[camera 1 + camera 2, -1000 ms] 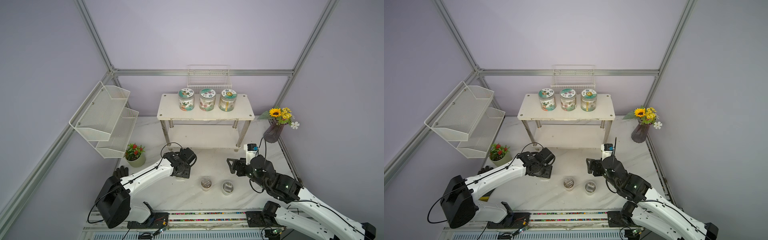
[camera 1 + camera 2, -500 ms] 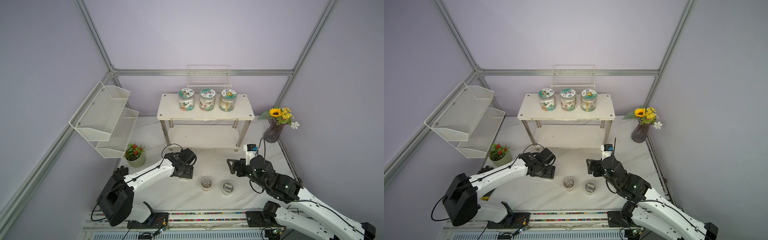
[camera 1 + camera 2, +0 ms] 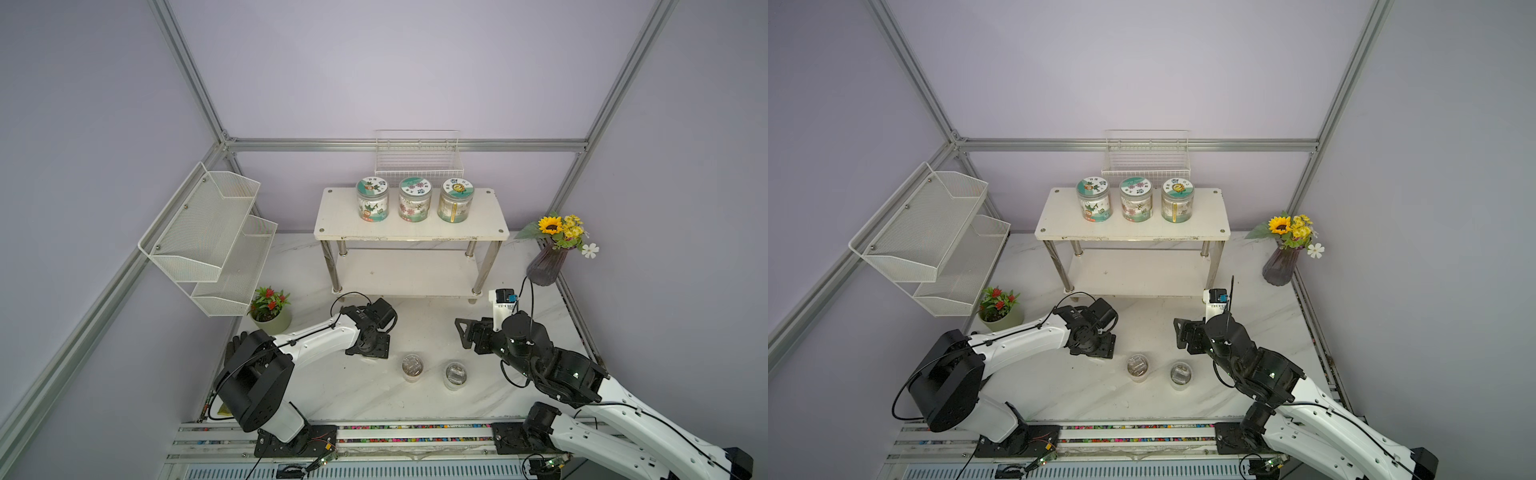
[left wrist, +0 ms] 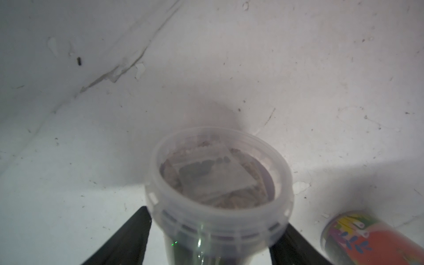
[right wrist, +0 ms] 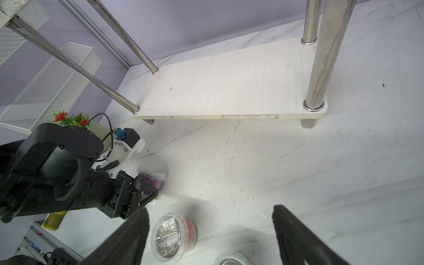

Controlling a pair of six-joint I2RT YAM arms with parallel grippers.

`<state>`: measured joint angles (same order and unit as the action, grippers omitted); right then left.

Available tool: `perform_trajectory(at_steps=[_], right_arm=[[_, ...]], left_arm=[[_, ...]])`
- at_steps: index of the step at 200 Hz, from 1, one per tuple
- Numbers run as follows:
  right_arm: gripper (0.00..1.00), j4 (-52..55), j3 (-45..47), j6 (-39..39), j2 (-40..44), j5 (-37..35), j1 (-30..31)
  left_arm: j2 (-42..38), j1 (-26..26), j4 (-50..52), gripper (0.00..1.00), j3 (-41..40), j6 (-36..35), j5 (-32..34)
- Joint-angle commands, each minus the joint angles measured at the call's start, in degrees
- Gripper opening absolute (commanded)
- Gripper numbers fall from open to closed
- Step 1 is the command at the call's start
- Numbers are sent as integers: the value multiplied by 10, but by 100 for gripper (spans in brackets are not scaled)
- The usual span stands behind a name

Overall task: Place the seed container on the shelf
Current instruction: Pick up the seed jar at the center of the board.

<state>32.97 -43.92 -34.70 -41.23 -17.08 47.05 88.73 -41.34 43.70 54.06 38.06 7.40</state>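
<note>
**Seed container on the table, flanked by the left jaws**

At far left we see a white mesh rack [image 3: 199, 232] on the wall, with a potted plant [image 3: 269, 307] below it. Next comes the left gripper [image 4: 215, 218], pointing down at the marble table [image 3: 365, 403]. Its fingers [image 4: 128, 236] stand on either side of the seed container [image 4: 218, 183], a clear jar with a purple label. The jar stands upright on the table in front of the shelf [image 3: 478, 226], and in both top views the gripper hides it. The fingers sit close against the lid rim, but we cannot tell whether they squeeze it or stand loose. Just to the right, a red-labelled jar [image 3: 412, 368] and a second clear jar [image 3: 455, 375] stand side by side. Behind them, the shelf carries three lidded jars [image 3: 414, 203] in a row on its top board. Further right, the right gripper [image 5: 210, 209] hovers above the table with its jaws spread wide, grasping nothing. A vase of flowers [image 3: 544, 266] stands in the far right corner
</note>
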Motion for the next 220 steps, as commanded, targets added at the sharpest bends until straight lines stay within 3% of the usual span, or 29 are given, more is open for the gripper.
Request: perform_trajectory(at_steps=[1,60,118,184,220], right_arm=[[87,4,4,1,5,-8,2],[87,6,5,1,5,-8,3],[87,7,8,1,7,-10,2],[87,7,7,2,6,-11,3],[87,9,4,1,9,-10,2]], left_arm=[[4,2,-19,77,8,-11,-7],[20,3,-23,66,13,-18,-6],[-14,3,-6,57,13,-35,1],[-160,2,-37,48,-42,-64,74],[-239,3,-113,46,-85,-83,104]])
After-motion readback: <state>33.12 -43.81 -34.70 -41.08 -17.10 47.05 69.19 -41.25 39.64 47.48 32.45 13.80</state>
